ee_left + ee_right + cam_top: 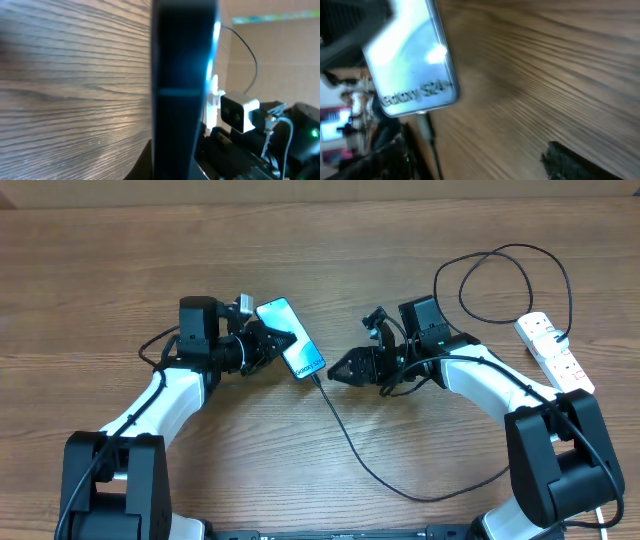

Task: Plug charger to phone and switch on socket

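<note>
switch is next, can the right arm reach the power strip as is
Probably yes: the power strip lies beside the right arm, with only the thin cable looping near it.

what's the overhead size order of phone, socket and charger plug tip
1. socket and phone: look about alike, too close to rank
2. charger plug tip: clearly smallest
</note>
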### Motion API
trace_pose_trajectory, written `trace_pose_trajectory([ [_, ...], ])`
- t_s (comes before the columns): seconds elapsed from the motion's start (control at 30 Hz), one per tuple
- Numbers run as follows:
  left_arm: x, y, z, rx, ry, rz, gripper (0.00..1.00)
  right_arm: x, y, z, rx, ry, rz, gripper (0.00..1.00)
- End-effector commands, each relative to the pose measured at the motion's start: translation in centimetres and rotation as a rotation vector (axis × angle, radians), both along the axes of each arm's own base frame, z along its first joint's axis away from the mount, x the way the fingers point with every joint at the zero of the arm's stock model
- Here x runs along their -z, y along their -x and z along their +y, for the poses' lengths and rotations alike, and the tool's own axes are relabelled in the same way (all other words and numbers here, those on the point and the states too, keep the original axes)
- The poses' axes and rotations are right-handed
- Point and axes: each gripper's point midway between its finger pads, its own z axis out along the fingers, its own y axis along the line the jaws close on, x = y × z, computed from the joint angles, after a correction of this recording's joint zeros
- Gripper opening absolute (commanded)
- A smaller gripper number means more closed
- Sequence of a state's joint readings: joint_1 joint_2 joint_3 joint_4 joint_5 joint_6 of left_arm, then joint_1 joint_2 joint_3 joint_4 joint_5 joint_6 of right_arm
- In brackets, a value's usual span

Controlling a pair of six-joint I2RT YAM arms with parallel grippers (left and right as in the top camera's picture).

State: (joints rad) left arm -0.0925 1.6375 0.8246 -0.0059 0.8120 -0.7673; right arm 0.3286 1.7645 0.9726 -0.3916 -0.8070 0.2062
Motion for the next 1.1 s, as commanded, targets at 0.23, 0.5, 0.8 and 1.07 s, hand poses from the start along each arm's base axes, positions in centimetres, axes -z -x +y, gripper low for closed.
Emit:
trace_pose_trajectory([
  [0.23, -0.2, -0.4, -0.1, -0.03, -0.011, 0.006, 0.04, 0.0, 2.6, 3.6, -0.175, 0.07, -0.13, 0.75],
  [0.5, 0.7, 0.5, -0.1, 0.009, -0.048, 0.014, 0.04, 0.5, 2.0, 3.2, -0.155, 0.117, -0.158, 0.63],
  [0.8, 0.8, 0.9, -1.2, 0.032, -0.061, 0.013, 0.04, 1.3, 3.1, 4.5, -0.19, 0.189, -0.198, 0.4],
  [1.07, 0.6, 1.2, -1.6, 0.058, -0.04, 0.01, 0.04, 1.2, 2.9, 4.6, -0.186, 0.185, -0.201, 0.13],
])
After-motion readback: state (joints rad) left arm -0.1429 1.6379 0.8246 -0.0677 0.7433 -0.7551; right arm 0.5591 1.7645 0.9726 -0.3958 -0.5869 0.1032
